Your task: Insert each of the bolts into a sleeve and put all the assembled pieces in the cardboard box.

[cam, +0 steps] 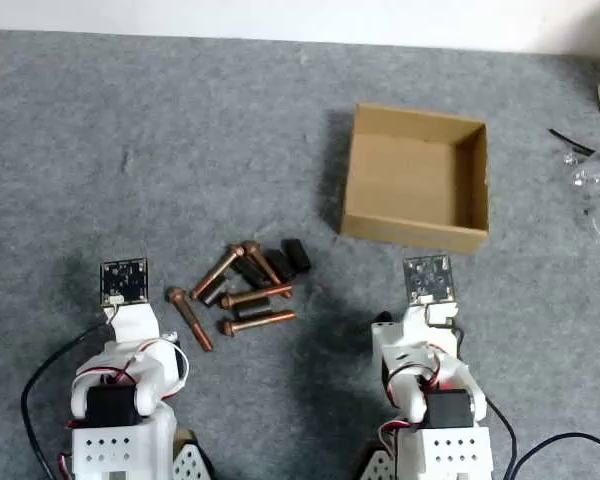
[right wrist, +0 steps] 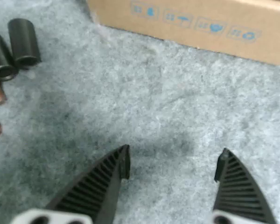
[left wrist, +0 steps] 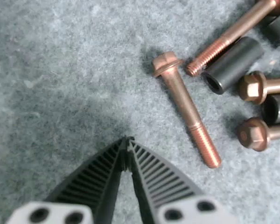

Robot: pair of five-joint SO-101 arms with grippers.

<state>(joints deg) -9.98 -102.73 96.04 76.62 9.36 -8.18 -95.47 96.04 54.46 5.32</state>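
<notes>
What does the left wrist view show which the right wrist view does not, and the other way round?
Left wrist view, not the right: the left end effector, shut, and a whole copper bolt with its hexagonal head. Right wrist view, not the left: the right end effector, open, and a wall of the cardboard box. Both: the grey carpet, dark sleeves and parts of other bolts.

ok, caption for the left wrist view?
Shut left gripper over grey carpet, loose copper bolt and dark sleeve nearby.
</notes>
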